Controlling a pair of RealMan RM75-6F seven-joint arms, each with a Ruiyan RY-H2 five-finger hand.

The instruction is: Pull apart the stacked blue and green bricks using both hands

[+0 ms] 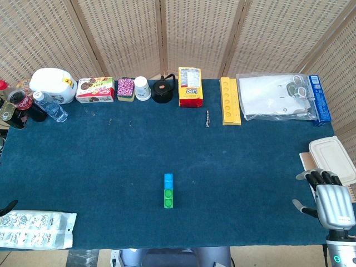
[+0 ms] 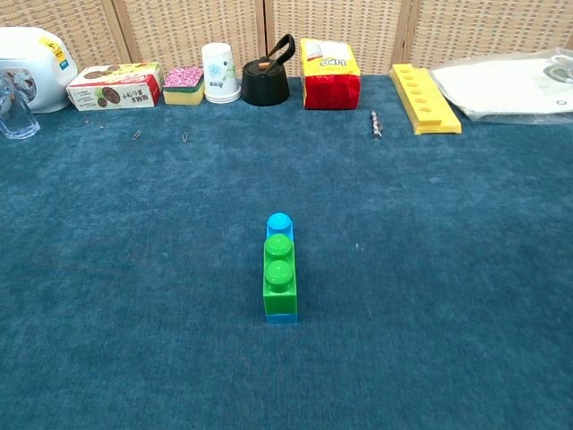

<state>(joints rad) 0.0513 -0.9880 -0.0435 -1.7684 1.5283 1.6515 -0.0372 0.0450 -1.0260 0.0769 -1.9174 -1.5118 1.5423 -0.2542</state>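
- While I look down from the head view, my right hand (image 1: 332, 201) sits at the right edge of the table (image 1: 111, 167), over the edge of the blue cloth, with its dark fingers (image 1: 322, 178) apart and the thumb held out to the side; it holds nothing.
- My left hand I can barely find: only a dark tip (image 1: 8, 207) pokes in at the left edge of the head view, and I cannot tell how its fingers lie.
- The stacked bricks lie near the middle of the cloth, towards the near edge, well apart from both hands.
- In the chest view the green brick (image 2: 279, 278) sits on top of the blue brick (image 2: 279, 222), whose far stud shows beyond the green and whose base shows as a thin blue strip at the near end.
- Along the far edge I see a white jug (image 1: 54, 84), a biscuit box (image 1: 95, 89), a paper cup (image 1: 142, 88), a black kettle (image 1: 163, 90), a yellow packet (image 1: 190, 87) and a yellow tray (image 1: 230, 100).
- A white printed packet (image 1: 36, 229) lies at the near left corner, just beside that dark tip.
- A lidded plastic box (image 1: 332, 159) rests just beyond my right hand.
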